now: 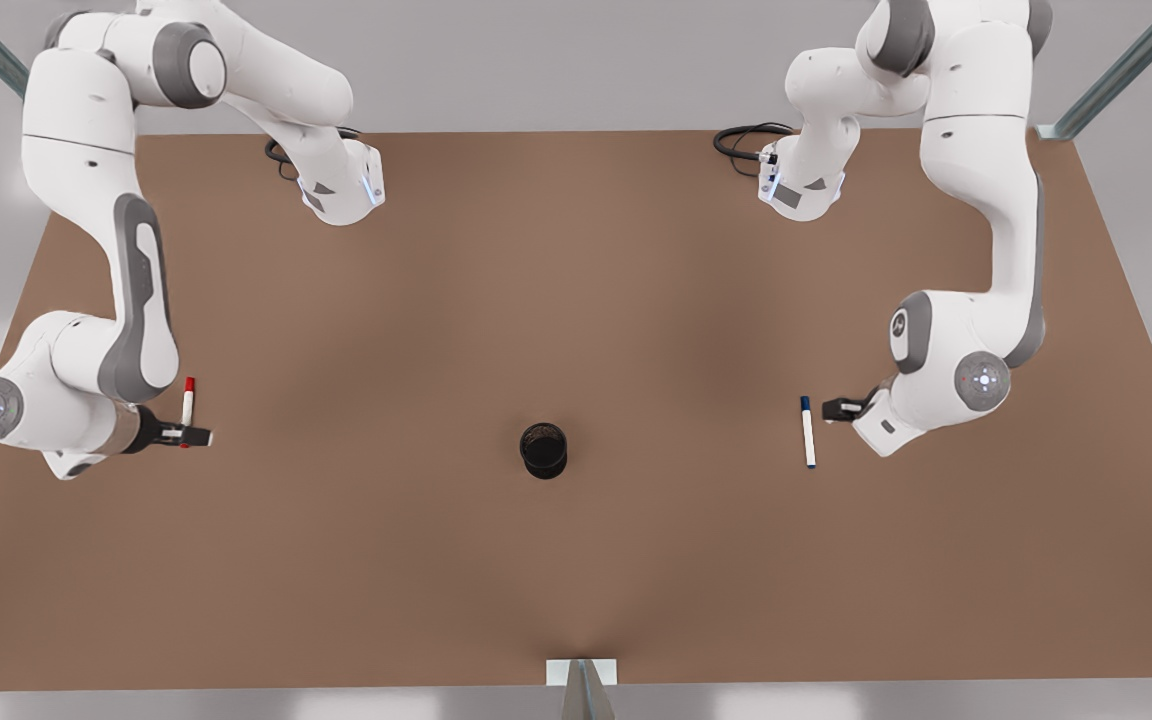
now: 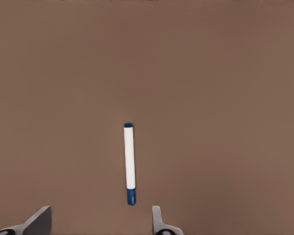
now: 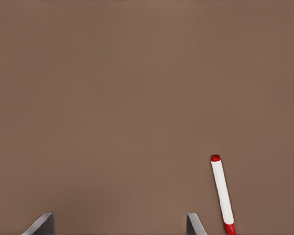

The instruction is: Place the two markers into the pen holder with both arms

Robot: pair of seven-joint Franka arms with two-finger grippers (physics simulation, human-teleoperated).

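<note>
The blue-capped marker [image 1: 808, 432] lies flat on the brown table at the front view's right. My left gripper [image 1: 836, 408] hovers open just beside its capped end. In the left wrist view the blue marker [image 2: 130, 164] lies ahead of the open left gripper [image 2: 100, 223], nothing between the fingers. The red-capped marker [image 1: 187, 398] lies at the front view's left, with my right gripper [image 1: 191, 436] open over its lower end. In the right wrist view the red marker [image 3: 221, 193] sits outside the right gripper [image 3: 118, 224], beside one finger. The black pen holder [image 1: 543, 450] stands upright between them.
The brown table [image 1: 576, 300] stretches wide around the holder. Both arm bases and black cables [image 1: 741, 140] sit along the far edge. A metal bracket [image 1: 581, 672] marks the near edge's middle.
</note>
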